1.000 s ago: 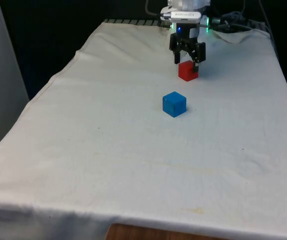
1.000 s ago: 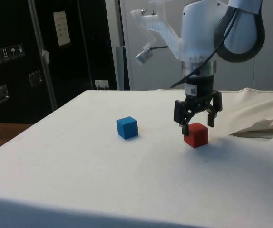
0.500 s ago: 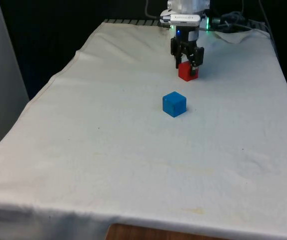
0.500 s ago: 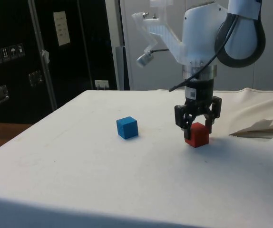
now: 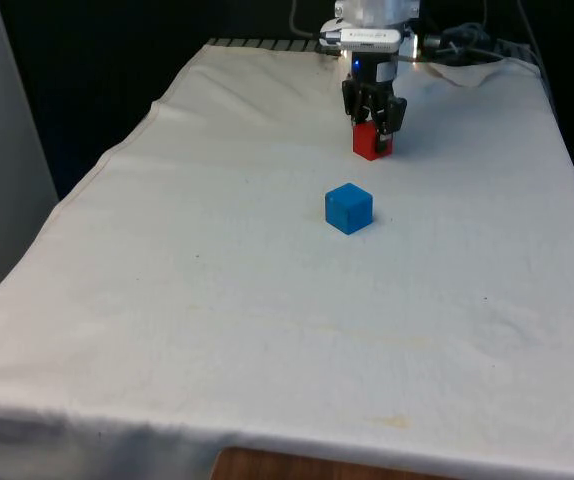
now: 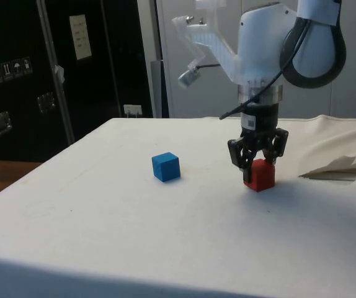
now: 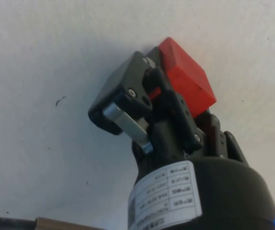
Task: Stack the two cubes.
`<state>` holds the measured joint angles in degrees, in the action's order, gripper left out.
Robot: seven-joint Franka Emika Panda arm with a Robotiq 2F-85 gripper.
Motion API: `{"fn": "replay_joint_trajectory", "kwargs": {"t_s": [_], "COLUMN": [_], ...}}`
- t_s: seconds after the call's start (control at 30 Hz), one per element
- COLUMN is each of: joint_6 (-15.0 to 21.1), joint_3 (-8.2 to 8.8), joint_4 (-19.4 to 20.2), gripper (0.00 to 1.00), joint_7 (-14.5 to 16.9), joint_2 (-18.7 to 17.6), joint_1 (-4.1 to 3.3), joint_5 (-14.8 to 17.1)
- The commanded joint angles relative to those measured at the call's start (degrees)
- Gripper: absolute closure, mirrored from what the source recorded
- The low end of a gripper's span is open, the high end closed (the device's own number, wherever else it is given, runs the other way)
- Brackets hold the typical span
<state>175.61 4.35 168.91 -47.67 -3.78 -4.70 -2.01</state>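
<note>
In the front view we see the pincer (image 5: pixel 372 124) down on the red cube (image 5: pixel 372 143), its two black fingers closed in against the cube's sides, and the cube sits on the table (image 5: pixel 217 300). The blue cube (image 5: pixel 348 208) rests on the white cloth nearer the camera than the pincer, apart from it and from the red cube.

In the side view we find the pincer (image 6: pixel 257 162) pointing straight down with its fingers pressed to the upper part of the red cube (image 6: pixel 260 176), whose base appears to meet the table (image 6: pixel 165 236). The blue cube (image 6: pixel 165 167) lies well off to one side of the pincer.

In the wrist view we see the red cube (image 7: pixel 185 81) gripped between the fingers (image 7: pixel 128 103).
</note>
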Motion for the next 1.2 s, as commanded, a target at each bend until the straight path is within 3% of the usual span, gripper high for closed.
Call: {"fn": "replay_joint_trajectory", "kwargs": {"t_s": [0.0,0.2,0.23,0.53,0.57,0.6,0.83,0.87,1.17], "joint_6": [0.00,-3.84,-2.52,-11.23,-10.83,-11.97,-17.99,-17.59,-25.10], "joint_3": [0.57,0.52,0.17,0.23,0.29,0.23,0.17,0.34,0.23], "joint_4": [-0.23,-0.86,-0.80,-1.89,-1.72,-2.01,-3.95,-3.84,-7.91], "gripper": [1.00,1.00,1.00,1.00,1.00,1.00,1.00,1.00,1.00], "joint_7": [-0.34,0.23,0.46,0.92,1.20,0.97,1.66,1.95,2.46], "joint_2": [0.34,3.90,2.81,10.43,10.43,11.06,14.67,14.55,17.07], "joint_1": [-0.11,0.29,0.06,0.57,0.17,0.57,0.40,0.17,0.17], "joint_5": [-0.69,-0.86,0.00,-0.80,-0.06,-0.80,-0.63,-0.11,-0.40]}}
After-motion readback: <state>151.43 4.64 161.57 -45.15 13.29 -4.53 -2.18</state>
